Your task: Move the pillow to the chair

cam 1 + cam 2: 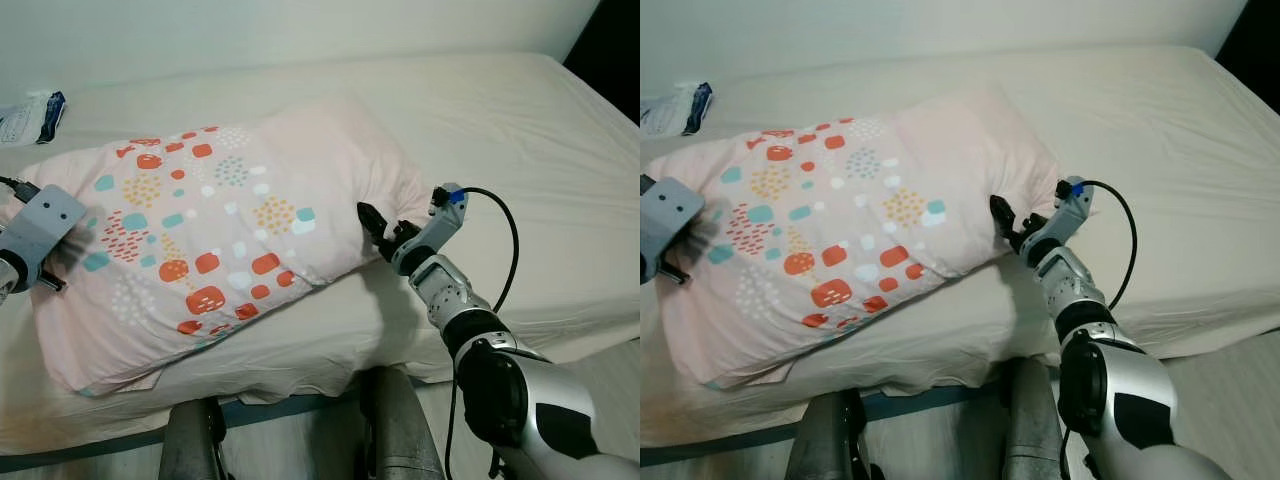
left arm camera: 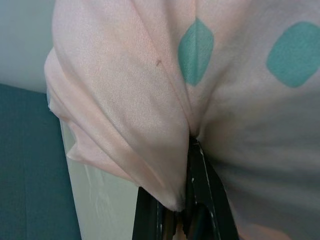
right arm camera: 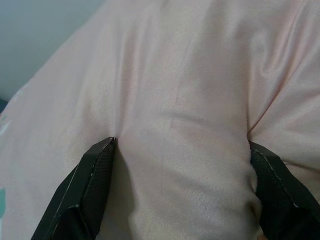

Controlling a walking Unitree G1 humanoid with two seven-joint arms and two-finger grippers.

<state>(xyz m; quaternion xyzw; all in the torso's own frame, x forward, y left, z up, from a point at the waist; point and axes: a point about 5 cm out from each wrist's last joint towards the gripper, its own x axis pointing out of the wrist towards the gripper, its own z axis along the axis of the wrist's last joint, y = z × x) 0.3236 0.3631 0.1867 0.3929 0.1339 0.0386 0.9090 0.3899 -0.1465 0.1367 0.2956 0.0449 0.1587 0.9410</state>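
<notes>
A pink pillow (image 1: 220,230) printed with orange, teal and yellow spots lies on the bed. At its left end, my left gripper (image 2: 192,200) is shut on a pinched fold of the pillowcase; from the head views its grey wrist (image 1: 40,230) sits against that edge. My right gripper (image 1: 375,232) is at the plain pink right end. Its fingers (image 3: 85,185) stand wide apart and press into the pillow, with fabric bulging between them, so it is open.
The cream mattress (image 1: 520,150) stretches away to the right and back. A white and blue packet (image 1: 30,115) lies at the far left by the wall. A black cable (image 1: 510,240) loops off my right wrist. My legs (image 1: 190,440) stand at the bed's near edge.
</notes>
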